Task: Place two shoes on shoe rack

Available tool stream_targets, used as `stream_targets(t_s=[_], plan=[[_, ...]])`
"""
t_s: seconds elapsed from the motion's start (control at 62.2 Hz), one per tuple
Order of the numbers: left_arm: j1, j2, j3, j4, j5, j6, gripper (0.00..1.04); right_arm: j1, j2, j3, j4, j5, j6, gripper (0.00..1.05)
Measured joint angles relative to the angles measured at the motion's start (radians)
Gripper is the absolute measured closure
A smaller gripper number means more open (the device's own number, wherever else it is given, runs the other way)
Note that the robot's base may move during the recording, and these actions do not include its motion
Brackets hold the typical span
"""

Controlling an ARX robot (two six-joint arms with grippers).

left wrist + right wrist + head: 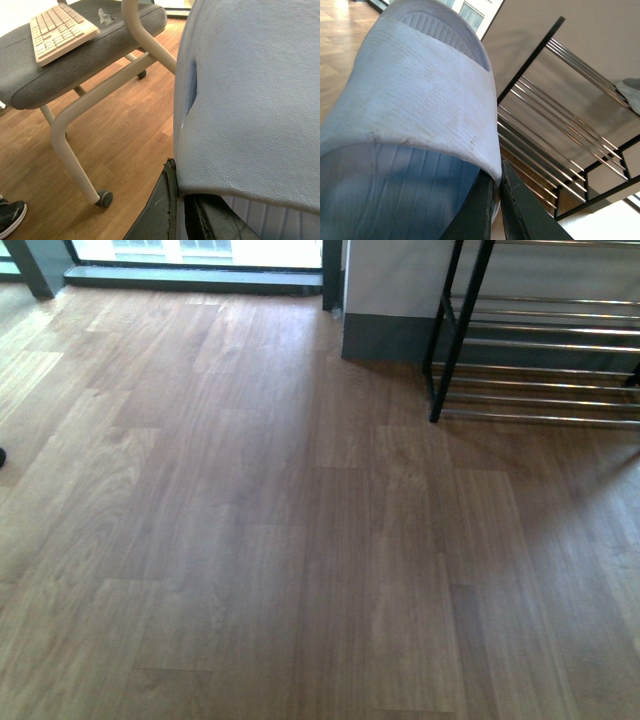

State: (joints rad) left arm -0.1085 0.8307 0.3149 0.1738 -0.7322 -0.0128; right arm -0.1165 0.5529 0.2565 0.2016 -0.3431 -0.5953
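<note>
End effectors (495,200) (180,210) each pinch pale blue slide (415,100) (250,100).

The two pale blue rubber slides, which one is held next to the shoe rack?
The pale blue rubber slide in the right tool, beside the black-framed chrome-bar rack.

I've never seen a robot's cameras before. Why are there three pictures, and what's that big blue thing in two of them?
The robot has two arms, and three cameras. One camera sits on its body and looks ahead: it sees the wooden floor and a corner of the shoe rack. The other two cameras sit on the wrists, right behind the pinchers. The left gripper is pinching a pale blue slide, so the shoe fills that picture; behind it is a chair with a keyboard on it. The right gripper pinches the other slide, near the rack's shiny bars.
</note>
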Motion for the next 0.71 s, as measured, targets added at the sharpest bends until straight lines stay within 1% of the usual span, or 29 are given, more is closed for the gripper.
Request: stream_targets(t_s=[0.707], plan=[[-0.002,0.001,-0.002,-0.001,0.003,0.000,1.03,-0.002,0.000,-0.002,0.000,0.003,0.001,1.03]])
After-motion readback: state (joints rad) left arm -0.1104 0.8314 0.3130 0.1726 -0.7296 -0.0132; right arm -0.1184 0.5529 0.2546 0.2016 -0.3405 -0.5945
